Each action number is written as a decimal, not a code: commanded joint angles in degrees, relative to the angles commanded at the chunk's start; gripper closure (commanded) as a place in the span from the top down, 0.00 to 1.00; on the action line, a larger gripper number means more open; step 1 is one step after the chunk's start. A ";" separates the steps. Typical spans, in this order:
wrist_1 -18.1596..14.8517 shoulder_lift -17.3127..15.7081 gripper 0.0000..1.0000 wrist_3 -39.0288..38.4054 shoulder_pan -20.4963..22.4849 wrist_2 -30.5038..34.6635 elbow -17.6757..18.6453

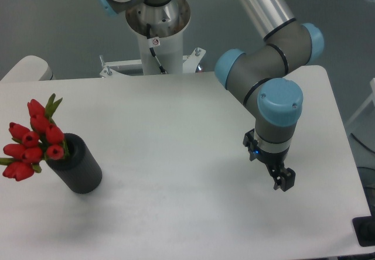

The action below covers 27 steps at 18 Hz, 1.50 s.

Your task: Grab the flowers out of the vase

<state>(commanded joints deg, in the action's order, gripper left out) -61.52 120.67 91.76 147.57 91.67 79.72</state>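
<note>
Standing at the left edge of the frame, one black vase point(79, 165) holds a single bunch of flowers point(32, 140), their red buds fanning out to the upper left of its mouth and over its rim. About nine buds can be counted, with a few green leaves among them; the stems are hidden inside the vase. One gripper point(283, 182) hangs at the lower right of the frame, well apart from the vase, with bare white table point(176, 154) stretching between the two. Its dark fingers point down toward the tabletop, holding nothing; from this angle it cannot be told how far apart they stand. A small blue light shows on the wrist just above them. One grey arm with blue joint caps point(280, 99) bends in from the top right, and its white mounting column point(157, 40) rises at the top centre, behind the table's far edge.
</note>
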 joint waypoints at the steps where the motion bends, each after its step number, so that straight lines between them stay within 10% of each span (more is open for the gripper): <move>1: 0.09 -0.09 1.00 0.00 0.00 0.00 0.09; 14: -1.05 -1.92 1.00 -0.62 0.09 -1.84 1.40; 27: -0.70 -12.38 1.00 -2.89 2.90 -33.37 15.63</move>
<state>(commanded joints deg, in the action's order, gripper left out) -62.23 108.29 88.86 150.47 58.30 95.35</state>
